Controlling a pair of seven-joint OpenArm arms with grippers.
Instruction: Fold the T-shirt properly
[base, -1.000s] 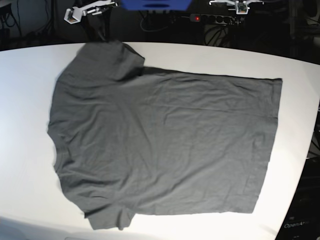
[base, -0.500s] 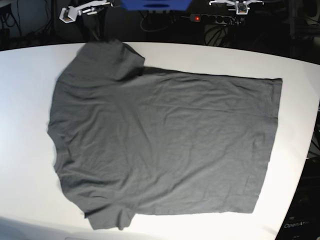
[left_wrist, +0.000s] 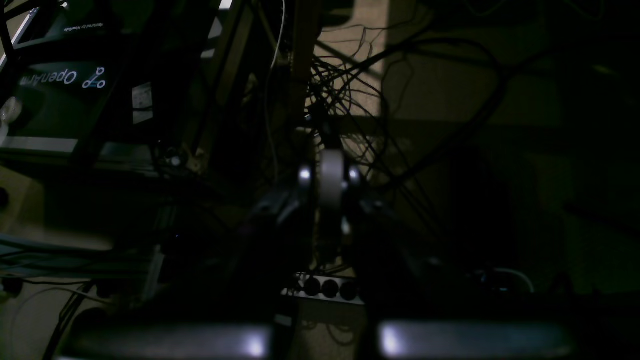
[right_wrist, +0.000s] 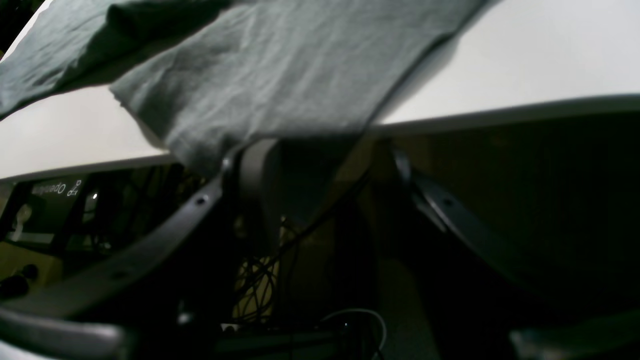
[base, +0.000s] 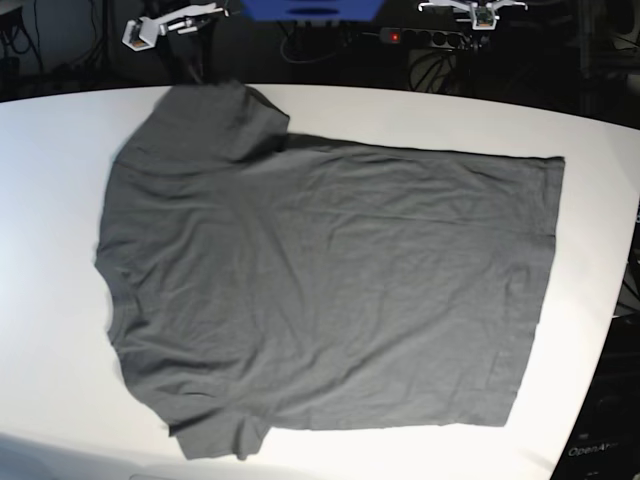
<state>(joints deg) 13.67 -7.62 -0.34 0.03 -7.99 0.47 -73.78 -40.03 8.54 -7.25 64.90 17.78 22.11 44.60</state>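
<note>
In the left wrist view the left gripper (left_wrist: 327, 180) hangs off the table over a dim tangle of cables (left_wrist: 360, 100), its pale fingertips pressed together with nothing between them; a black case marked OpenArm (left_wrist: 60, 82) sits at the upper left and a power strip (left_wrist: 325, 289) lies below. In the right wrist view the right gripper (right_wrist: 320, 165) sits just below the table (right_wrist: 525, 65) edge, its two dark fingers (right_wrist: 255, 175) spread apart, and the sleeve of the T-shirt (right_wrist: 280, 75) droops over the edge between them; whether either finger touches the cloth cannot be told. The base view shows the T-shirt (base: 330, 270) spread flat across the white table (base: 50, 250), collar side toward that view's left, hem toward the right, one sleeve at the far edge and the other at the near edge. The fabric is dark grey, plain and lightly wrinkled. Both arms sit beyond the far edge, with only small white parts of the right arm (base: 160, 25) and left arm (base: 475, 12) visible.
</note>
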